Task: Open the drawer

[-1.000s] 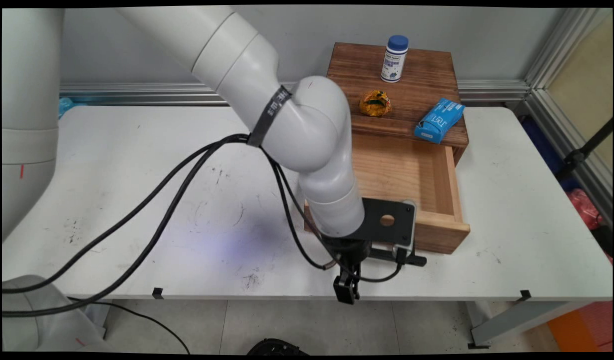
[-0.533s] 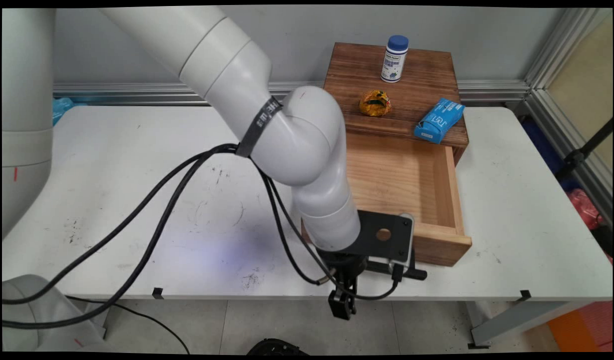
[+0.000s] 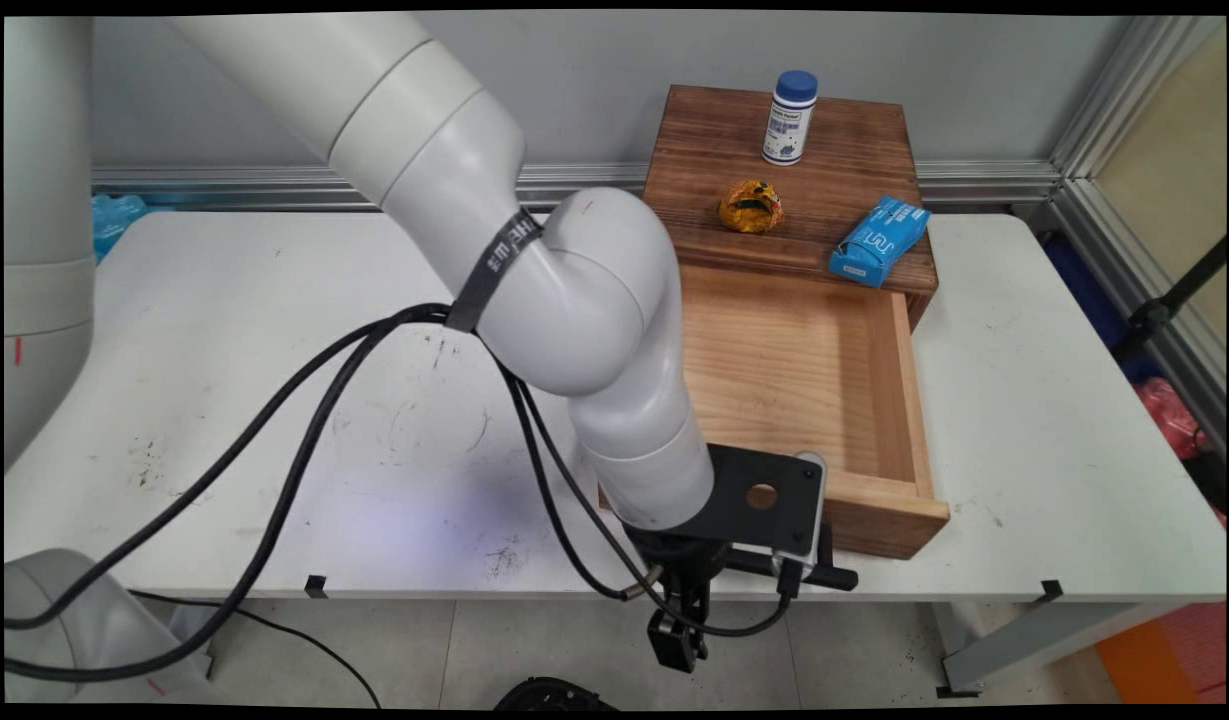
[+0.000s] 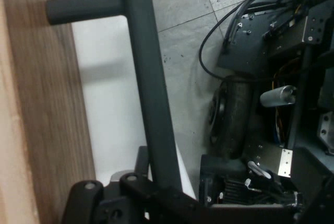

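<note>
Your black two-finger claw (image 3: pixel 676 640) is hanging just past the near edge of the white desk (image 3: pixel 224 330), and it is open at the dark grey bar handle (image 4: pixel 148 83) on the front of the light wooden drawer (image 3: pixel 804 370). In the hand view you are seeing that bar running up from between the claw's open links, with one of its posts meeting the drawer's wooden front at the upper left. The drawer is standing pulled far out of the dark brown wooden box (image 3: pixel 834 150), which is sitting on the far right part of the desk, and its front is lying close to the desk's near edge. On top of the box, a white bottle with a blue cap (image 3: pixel 791 116) is standing upright at the far side, a crumpled yellow-orange wrapper (image 3: pixel 750 206) is lying near the middle, and a blue packet (image 3: pixel 879 240) is lying at the near right corner, just above the open drawer.
</note>
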`<state>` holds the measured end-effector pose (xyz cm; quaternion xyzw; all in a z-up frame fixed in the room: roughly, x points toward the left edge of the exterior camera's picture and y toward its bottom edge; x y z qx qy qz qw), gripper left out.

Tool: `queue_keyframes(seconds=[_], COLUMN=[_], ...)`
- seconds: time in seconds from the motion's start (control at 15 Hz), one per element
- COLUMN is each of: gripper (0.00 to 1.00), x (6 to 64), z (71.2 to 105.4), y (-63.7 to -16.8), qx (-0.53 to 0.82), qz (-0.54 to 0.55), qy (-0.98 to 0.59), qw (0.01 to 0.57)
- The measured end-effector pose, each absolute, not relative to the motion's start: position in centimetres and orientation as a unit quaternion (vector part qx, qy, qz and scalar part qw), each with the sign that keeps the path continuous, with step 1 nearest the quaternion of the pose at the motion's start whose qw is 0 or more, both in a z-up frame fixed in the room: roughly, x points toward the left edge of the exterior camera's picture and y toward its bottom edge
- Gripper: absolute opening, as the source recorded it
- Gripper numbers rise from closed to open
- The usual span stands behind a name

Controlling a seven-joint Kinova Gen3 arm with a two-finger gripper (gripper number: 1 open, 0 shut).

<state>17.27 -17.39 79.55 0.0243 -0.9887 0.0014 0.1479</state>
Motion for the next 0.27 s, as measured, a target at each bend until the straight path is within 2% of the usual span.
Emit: queue_keyframes(seconds=[0.27], gripper=[1.00], x=[17.04], z=[80.22], y=[-17.01], qx=[0.019], qz=[0.006], qy=[-0.987], qw=[0.159])
